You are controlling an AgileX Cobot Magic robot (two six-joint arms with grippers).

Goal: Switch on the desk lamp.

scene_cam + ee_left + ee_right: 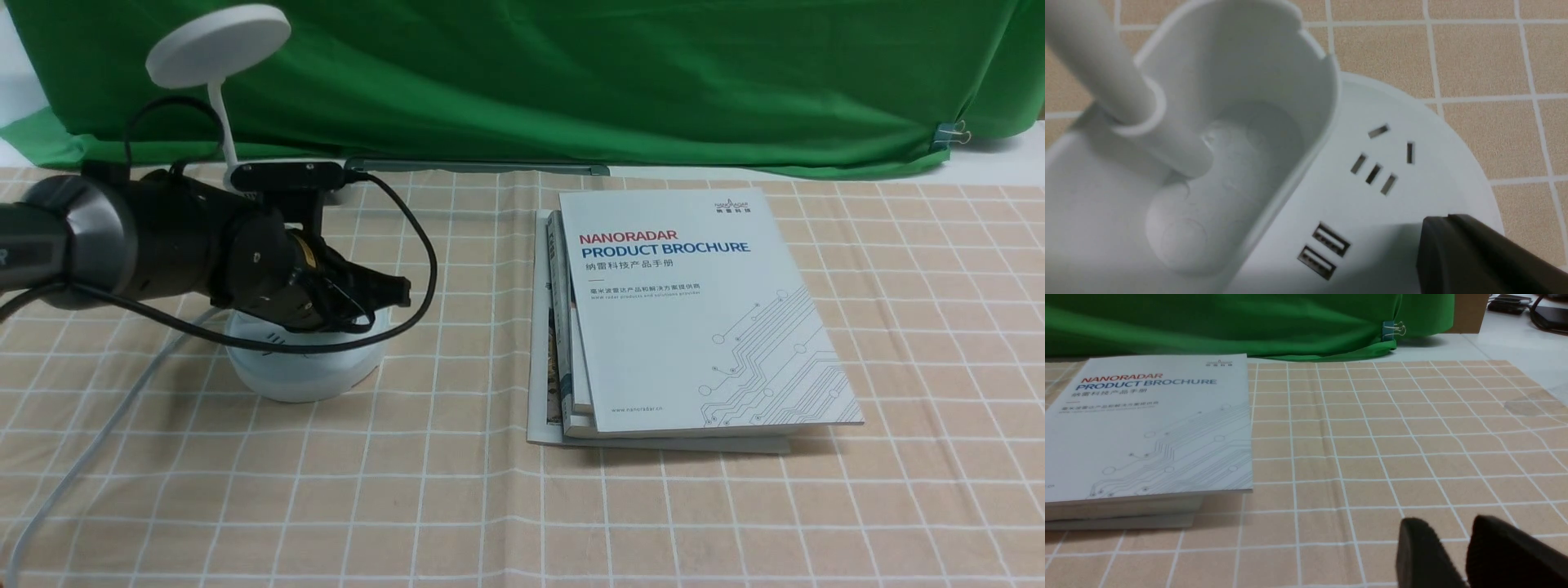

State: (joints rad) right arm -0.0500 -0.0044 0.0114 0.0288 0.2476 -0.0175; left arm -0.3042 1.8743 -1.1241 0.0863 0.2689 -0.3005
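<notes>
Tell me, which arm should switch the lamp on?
Left. The left gripper hangs over the base of the desk lamp, beside its sockets. The right gripper sees only brochures and cloth.

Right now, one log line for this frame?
left end effector: over white plastic desk lamp base | right end effector: above beige checked tablecloth | contact: unclear

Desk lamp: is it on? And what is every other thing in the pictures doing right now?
desk lamp: no glow, looks off.
cup holder: empty.
sockets: nothing plugged in.
USB ports: nothing plugged in.
brochures: closed, stacked flat.
left gripper: over the lamp base, open or shut unclear.
right gripper: jaws slightly apart, empty.
</notes>
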